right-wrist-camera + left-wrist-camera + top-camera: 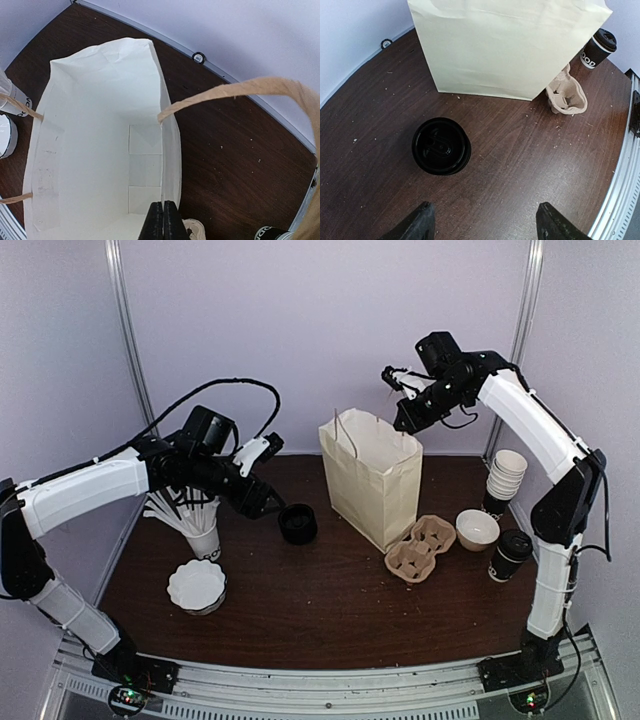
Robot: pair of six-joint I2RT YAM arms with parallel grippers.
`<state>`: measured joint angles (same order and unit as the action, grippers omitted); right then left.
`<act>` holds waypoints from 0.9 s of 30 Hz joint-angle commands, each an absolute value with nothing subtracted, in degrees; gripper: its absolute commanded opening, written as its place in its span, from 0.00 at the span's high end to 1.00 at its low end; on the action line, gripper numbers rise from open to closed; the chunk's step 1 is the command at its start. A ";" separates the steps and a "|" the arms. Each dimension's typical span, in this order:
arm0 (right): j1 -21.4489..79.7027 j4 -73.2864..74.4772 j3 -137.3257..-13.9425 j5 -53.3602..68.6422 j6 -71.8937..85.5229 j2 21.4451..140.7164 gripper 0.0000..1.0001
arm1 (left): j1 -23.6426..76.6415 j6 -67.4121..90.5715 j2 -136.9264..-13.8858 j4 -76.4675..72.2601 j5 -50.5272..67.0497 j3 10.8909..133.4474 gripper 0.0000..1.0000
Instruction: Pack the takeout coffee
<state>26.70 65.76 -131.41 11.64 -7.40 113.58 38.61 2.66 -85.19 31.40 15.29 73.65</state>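
Left wrist view: a glossy black round cup lid lies on the wood-grain table [520,165] before the creased cream paper bag [505,45]. Left gripper [485,206] jaws spread wide, only the tips in frame. Right gripper [163,220] jaws pressed together, nothing visible between them, above the bag's mouth.

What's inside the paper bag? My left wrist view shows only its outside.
Observer: Nothing. The right wrist view looks down into the paper bag, open-topped and empty.
Operator: Where's the right gripper?
Observer: Above the bag's mouth, jaws shut, with nothing seen between them.
Operator: Anything beside the black cup lid that I'm missing?
Observer: Yes, a white cup of straws stands to its left, apart from it.
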 commanded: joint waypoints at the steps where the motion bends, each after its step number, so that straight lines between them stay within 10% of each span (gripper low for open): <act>1: 27.51 64.95 -133.15 15.01 -8.69 109.29 1.00 | 38.35 1.90 -82.95 30.41 15.89 75.59 0.27; 27: 37.69 68.68 -123.04 43.16 -22.80 95.73 1.00 | 38.76 -4.06 -64.98 43.82 22.39 91.37 0.25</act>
